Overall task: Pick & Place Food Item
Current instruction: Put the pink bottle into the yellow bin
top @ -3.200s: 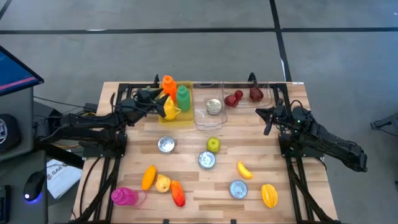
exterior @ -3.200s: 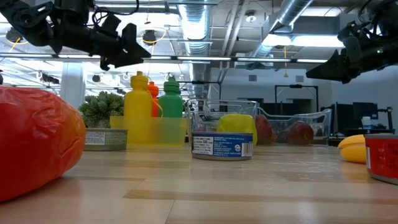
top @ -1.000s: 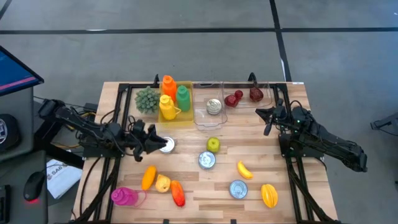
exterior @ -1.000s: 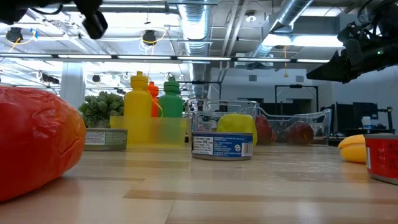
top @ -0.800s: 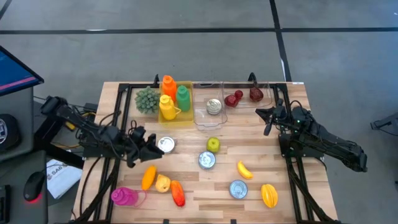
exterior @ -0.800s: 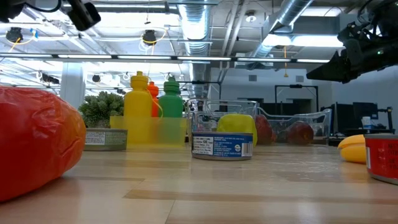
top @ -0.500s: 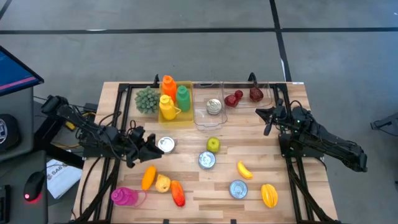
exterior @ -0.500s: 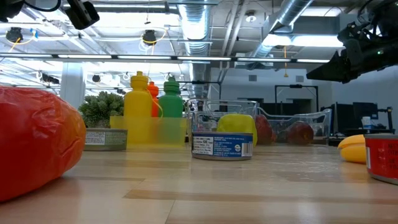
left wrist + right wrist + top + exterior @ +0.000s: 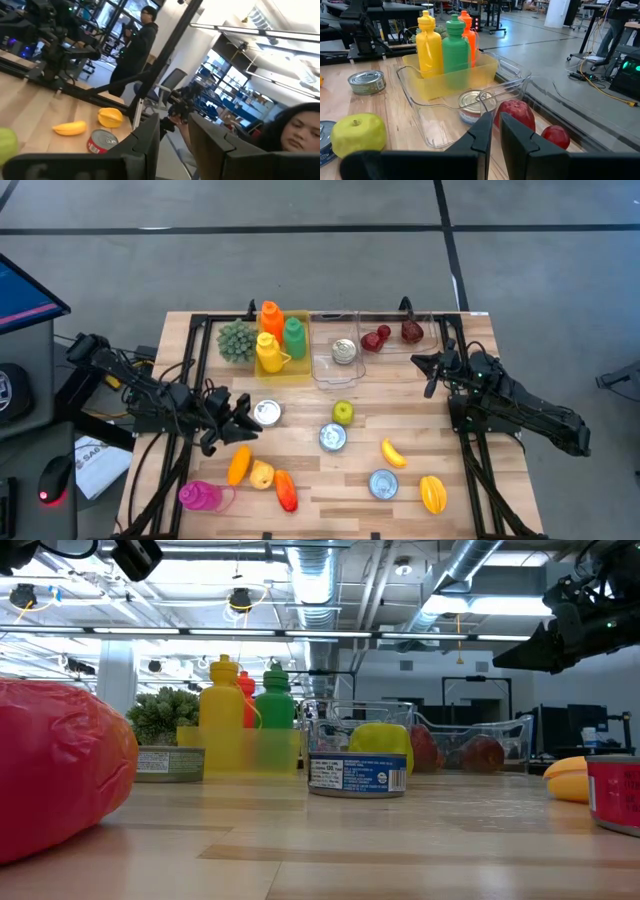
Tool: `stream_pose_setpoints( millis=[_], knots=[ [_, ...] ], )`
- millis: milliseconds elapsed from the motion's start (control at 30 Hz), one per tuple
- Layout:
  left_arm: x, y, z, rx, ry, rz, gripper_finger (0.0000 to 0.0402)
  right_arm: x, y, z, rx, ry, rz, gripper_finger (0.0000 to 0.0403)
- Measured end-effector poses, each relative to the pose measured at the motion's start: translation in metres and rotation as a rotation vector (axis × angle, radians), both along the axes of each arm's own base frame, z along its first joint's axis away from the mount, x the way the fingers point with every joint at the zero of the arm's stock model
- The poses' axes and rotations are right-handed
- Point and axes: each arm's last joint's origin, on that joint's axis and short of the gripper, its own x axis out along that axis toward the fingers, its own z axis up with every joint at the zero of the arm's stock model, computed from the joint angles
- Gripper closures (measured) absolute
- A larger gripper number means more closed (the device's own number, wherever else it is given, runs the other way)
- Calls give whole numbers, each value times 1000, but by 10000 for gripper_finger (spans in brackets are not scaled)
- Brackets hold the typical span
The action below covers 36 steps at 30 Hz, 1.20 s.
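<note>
From above, the left gripper is seen empty above the orange pepper, beside a tin can. Its fingers are parted slightly. The right gripper, fingers together, is parked near the clear bin.

In the high view we see our left arm reaching in from the left edge toward the middle left of the frame, its left gripper empty with the fingers a little apart. Our right arm lies folded at the right side, and its right gripper points toward the upper middle, fingers nearly together, holding nothing.
</note>
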Motion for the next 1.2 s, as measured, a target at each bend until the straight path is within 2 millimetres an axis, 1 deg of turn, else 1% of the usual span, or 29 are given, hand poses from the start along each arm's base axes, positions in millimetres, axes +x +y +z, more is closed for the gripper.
stream_pose_setpoints(
  millis=[100, 267, 367, 433, 533, 600, 833, 1200],
  knots=[
    [0, -1, -1, 19, 5, -23, 308, 0, 0, 0, -7, 4, 1, 370],
    [0, -2, -3, 141, -20, -52, 308, 0, 0, 0, -13, 8, 2, 370],
    [-1, -2, -2, 134, -23, -57, 308, 0, 0, 0, -13, 8, 3, 370],
    [-4, -1, 0, 134, -33, -97, 308, 0, 0, 0, -13, 8, 2, 370],
    [-10, 2, 4, 141, -55, -155, 308, 0, 0, 0, -13, 8, 3, 370],
    [-16, 6, 8, 137, -76, -165, 308, 0, 0, 0, -13, 8, 2, 370],
    [-36, 19, 5, 158, 2, -152, 308, 0, 0, 0, -13, 8, 2, 370],
    [-37, 18, 1, 180, 37, -169, 308, 0, 0, 0, -13, 8, 2, 370]
  ],
)
